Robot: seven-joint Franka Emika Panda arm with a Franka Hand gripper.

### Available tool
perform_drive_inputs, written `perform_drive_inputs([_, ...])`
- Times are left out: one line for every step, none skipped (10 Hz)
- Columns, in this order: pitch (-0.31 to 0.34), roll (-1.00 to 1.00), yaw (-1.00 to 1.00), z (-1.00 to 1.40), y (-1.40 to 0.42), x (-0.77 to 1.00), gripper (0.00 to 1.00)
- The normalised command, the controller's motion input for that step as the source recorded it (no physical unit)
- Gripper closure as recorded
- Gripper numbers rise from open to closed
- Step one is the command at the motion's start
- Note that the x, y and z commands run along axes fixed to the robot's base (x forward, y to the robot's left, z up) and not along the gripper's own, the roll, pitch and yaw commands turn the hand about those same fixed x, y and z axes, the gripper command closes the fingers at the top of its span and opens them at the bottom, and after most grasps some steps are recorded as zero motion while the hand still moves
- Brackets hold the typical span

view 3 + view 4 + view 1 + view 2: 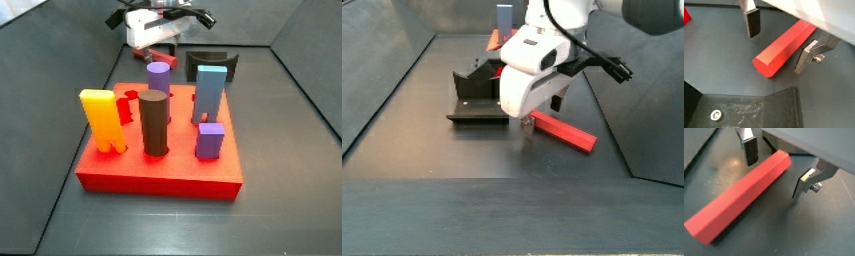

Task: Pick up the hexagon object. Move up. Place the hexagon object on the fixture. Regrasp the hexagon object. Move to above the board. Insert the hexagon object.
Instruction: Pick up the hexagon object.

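The hexagon object (784, 50) is a long red six-sided bar lying flat on the dark floor, also seen in a wrist view (741, 195) and in a side view (564, 131). My gripper (776, 52) is open and low over one end of the bar, with one finger on each side and a gap to both; it also shows in a wrist view (774, 179) and in a side view (524, 124). The fixture (751, 107) stands close beside the bar, to the gripper's left in a side view (476, 95).
The red board (160, 172) holds several upright pegs: yellow (100, 120), dark brown (155, 122), purple and blue. The fixture (210, 60) stands behind it. Sloping grey walls enclose the floor on both sides (389, 90).
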Motion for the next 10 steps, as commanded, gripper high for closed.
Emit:
perform_drive_inputs([-0.043,-0.07,0.01,-0.20,0.00,0.00,0.00])
perform_drive_inputs([0.000,0.00,0.00,0.00,0.00,-0.02,0.00])
perform_drive_inputs([0.000,0.01,0.00,0.00,0.00,0.00,0.00])
perform_drive_inputs([0.000,0.00,0.00,0.00,0.00,0.00,1.00])
perform_drive_inputs([0.000,0.00,0.00,0.00,0.00,0.00,1.00])
perform_drive_inputs([0.000,0.00,0.00,0.00,0.00,0.00,1.00])
perform_drive_inputs([0.000,0.00,0.00,0.00,0.00,0.00,1.00])
perform_drive_inputs([0.000,0.00,0.00,0.00,0.00,0.00,1.00])
perform_drive_inputs([0.000,0.00,0.00,0.00,0.00,0.00,1.00])
perform_drive_inputs([0.000,0.00,0.00,0.00,0.00,0.00,1.00])
